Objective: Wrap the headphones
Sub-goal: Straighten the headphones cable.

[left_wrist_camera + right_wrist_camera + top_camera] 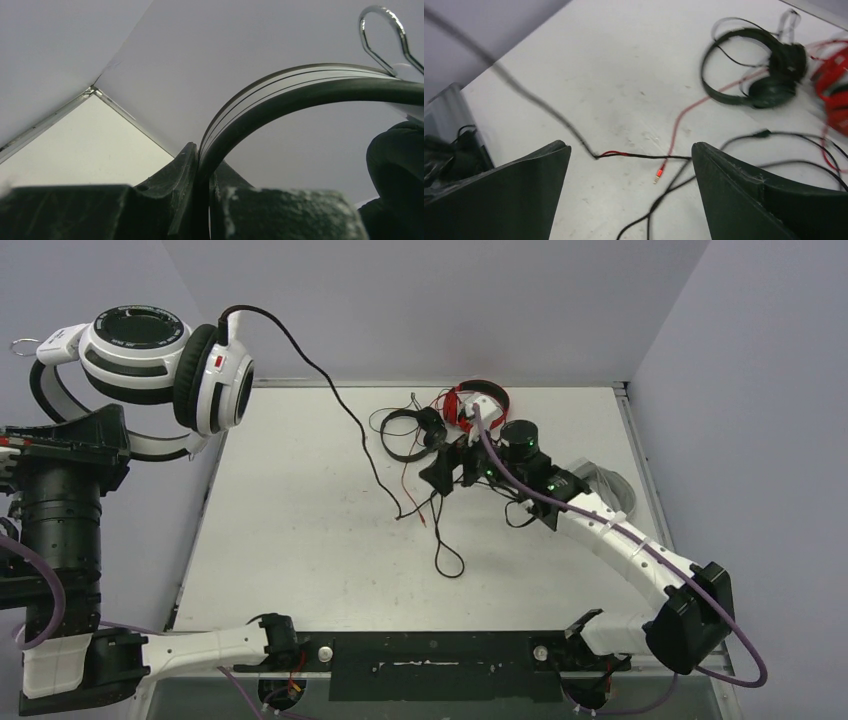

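Observation:
The white-and-black headphones [150,360] hang high at the far left. My left gripper [125,435] is shut on their headband [300,85], which runs up between the fingers [187,165]. Their black cable [330,390] trails down to the table middle. My right gripper [440,472] is open and empty, hovering over loose black cable [644,156] and a red jack plug [658,175]. The black headphones [405,430] and red headphones [478,400] lie at the back; both show in the right wrist view, black [769,75] and red [834,85].
A light grey headphone set [612,483] lies partly hidden behind my right arm. A cable loop [448,560] lies toward the table's front. The dark base of my left arm stands at the table's front edge. A metal clip [385,35] sits on the headband.

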Motion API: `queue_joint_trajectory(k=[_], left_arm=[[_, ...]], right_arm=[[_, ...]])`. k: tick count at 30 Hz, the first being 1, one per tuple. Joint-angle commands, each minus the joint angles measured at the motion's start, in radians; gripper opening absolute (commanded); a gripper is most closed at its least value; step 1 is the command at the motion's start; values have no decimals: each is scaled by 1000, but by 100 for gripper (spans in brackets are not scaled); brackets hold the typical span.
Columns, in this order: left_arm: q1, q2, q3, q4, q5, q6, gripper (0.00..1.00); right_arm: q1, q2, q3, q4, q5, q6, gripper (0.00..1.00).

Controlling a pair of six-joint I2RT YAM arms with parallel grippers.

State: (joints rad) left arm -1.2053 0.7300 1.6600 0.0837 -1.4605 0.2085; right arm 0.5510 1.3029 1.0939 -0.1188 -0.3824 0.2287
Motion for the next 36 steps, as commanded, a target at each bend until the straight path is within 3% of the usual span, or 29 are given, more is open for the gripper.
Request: queue_joint_trajectory(k=[1,4,13,18,28,36], left_arm=[[-12,45,53,29,90,-82,0],[-13,76,95,53,112,-52,0],[-17,162,216,73,184,-33,0],[-21,195,269,70,203,-33,0],[-26,254,389,70,224,20,0],[-30,236,390,92,226,31,0]], right_arm=[[86,-77,-44,330,-107,-90,96],[90,-37,-89,371,-151,-74,95],[180,43,-237,523,-90,-182,94],[190,164,-229,536,-107,-241,84],[191,360,-293,702,132,-192,79],[157,475,-269,764,256,-121,67]])
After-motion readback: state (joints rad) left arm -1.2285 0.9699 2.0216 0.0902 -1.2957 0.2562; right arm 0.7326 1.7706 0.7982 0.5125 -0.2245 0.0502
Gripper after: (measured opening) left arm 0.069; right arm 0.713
